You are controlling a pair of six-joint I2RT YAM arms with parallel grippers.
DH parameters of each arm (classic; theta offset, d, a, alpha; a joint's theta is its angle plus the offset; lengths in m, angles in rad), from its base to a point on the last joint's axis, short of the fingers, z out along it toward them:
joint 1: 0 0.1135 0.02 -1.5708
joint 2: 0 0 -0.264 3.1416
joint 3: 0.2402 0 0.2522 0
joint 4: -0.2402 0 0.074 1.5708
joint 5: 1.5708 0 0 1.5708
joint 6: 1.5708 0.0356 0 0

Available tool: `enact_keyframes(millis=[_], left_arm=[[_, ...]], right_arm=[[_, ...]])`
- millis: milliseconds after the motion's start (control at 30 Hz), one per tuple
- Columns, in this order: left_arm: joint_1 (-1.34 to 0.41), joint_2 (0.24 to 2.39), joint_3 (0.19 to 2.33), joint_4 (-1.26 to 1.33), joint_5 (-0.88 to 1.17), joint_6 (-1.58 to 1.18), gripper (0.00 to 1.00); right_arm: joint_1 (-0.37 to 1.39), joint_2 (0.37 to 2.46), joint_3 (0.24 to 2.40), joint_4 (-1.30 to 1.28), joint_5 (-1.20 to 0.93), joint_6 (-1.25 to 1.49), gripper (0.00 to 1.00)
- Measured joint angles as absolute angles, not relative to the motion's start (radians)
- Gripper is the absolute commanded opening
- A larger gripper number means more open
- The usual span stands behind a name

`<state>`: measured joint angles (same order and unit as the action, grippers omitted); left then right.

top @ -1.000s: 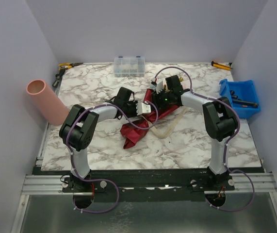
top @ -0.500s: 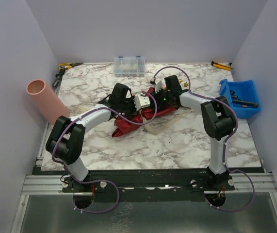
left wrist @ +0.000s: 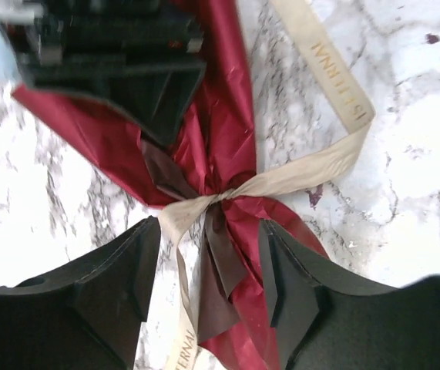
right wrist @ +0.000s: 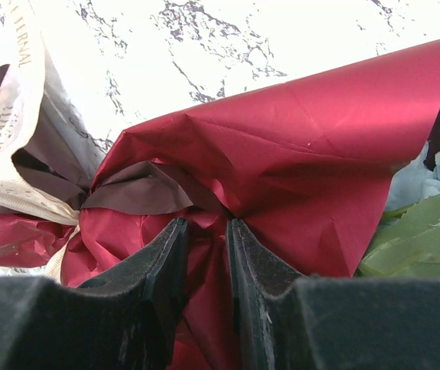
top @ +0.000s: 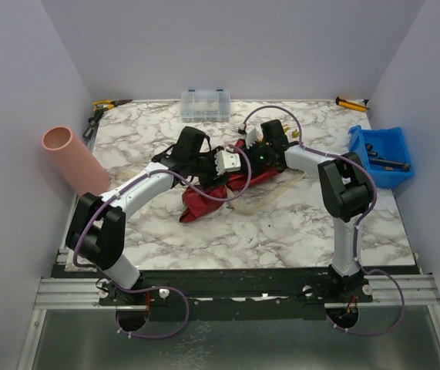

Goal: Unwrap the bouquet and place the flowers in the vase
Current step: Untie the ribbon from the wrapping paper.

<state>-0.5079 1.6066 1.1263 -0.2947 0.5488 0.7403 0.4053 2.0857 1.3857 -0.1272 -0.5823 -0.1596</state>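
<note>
Fingers [left wrist: 115,289] of my left gripper [left wrist: 208,258] stand spread astride the ribbon knot [left wrist: 204,202]; my right gripper [right wrist: 204,235] pinches the bouquet [right wrist: 297,154] wrap just beside that knot. I see the vase [top: 73,160] well left of the knot.

Clear compartment box [top: 205,105] back centre; blue bin [top: 356,146] right edge; yellow-handled pliers [top: 110,103] back left.

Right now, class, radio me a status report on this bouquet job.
Left gripper open, straddling the beige ribbon knot. Right gripper shut on the maroon wrap. Bouquet tied; vase at far left.
</note>
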Motion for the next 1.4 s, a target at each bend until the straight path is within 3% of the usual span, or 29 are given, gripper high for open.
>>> enact_keyframes(millis=[200, 400, 733, 867, 933, 1067, 1400], left_arm=[[-0.607, 1.584, 1.164, -0.411, 0.554, 0.910, 0.61], [-0.780, 1.663, 1.137, -0.473, 0.410, 1.106, 0.59], [-0.823, 1.745, 1.132, -0.405, 0.242, 1.224, 0.63], [-0.828, 1.780, 1.124, -0.335, 0.213, 1.256, 0.54], [-0.828, 1.796, 1.119, -0.318, 0.203, 1.261, 0.40], [-0.828, 1.809, 1.116, -0.305, 0.192, 1.258, 0.02], [-0.811, 1.806, 1.196, -0.295, 0.222, 1.072, 0.00]], right_arm=[[0.405, 2.100, 1.407, -0.149, -0.600, -0.163, 0.32], [0.405, 2.109, 1.418, -0.160, -0.616, -0.167, 0.32], [0.404, 2.114, 1.424, -0.169, -0.622, -0.168, 0.32], [0.404, 2.117, 1.432, -0.181, -0.622, -0.173, 0.31], [0.404, 2.119, 1.438, -0.186, -0.622, -0.176, 0.31], [0.405, 2.120, 1.442, -0.196, -0.619, -0.183, 0.29], [0.429, 2.125, 1.467, -0.230, -0.550, -0.211, 0.20]])
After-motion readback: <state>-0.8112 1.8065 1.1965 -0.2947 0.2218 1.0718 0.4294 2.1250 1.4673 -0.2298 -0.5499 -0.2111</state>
